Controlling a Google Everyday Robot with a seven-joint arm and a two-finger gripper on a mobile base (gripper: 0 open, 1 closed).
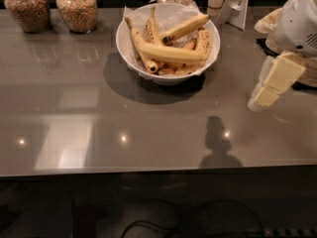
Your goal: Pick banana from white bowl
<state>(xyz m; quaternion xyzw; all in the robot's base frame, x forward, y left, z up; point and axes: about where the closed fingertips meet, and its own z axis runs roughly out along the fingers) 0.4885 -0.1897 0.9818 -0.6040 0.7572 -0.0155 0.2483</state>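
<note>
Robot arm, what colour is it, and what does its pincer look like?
The arm is smooth, rounded white with a small slotted grille. Its pincer, at the right edge over the grey table, is blocky and pale cream-yellow. No cables show on it.

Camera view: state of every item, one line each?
white bowl: upright on the counter, holding several bananas.
banana: lying across the top of the pile, not gripped.
leftmost jar: upright, filled.
second jar: upright, filled.
tool: right of the bowl, above the counter, touching no banana.
</note>
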